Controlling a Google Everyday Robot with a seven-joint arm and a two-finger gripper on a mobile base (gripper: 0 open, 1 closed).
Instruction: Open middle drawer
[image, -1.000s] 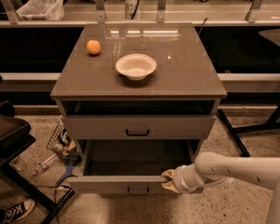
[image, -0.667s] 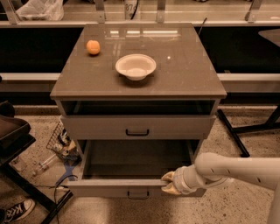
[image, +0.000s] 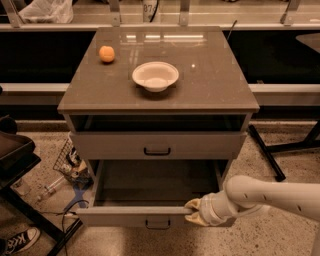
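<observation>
Because the middle drawer (image: 135, 216) stands well out of the cabinet (image: 220, 90), with its dark interior exposed from above, the task is judged to be in its final pulling step and nearly complete. The drawer is at the bottom centre of the view, below the upper drawer (image: 115, 145), which is shut. Its low front panel faces the camera, and the small handle (image: 158, 223) sits at the centre of the panel. The long axis runs left to right, parallel to the cabinet front. The slide axis runs toward the viewer.

The gripper (image: 194, 212) is at the upper edge of the front panel, right of the handle. It appears to be clamped on that edge, one fingertip (image: 192, 203) over the rim and the other on the outer face. The arm (image: 270, 197) enters from the right.

The next move, as judged, calls for either a short straight pull along the slide axis or release of the edge followed by withdrawal to the right. Avoid sideways load, which could skew the drawer.

On the cabinet top, well apart from the work area, are a white bowl (image: 155, 76) and an orange (image: 106, 53).
</observation>
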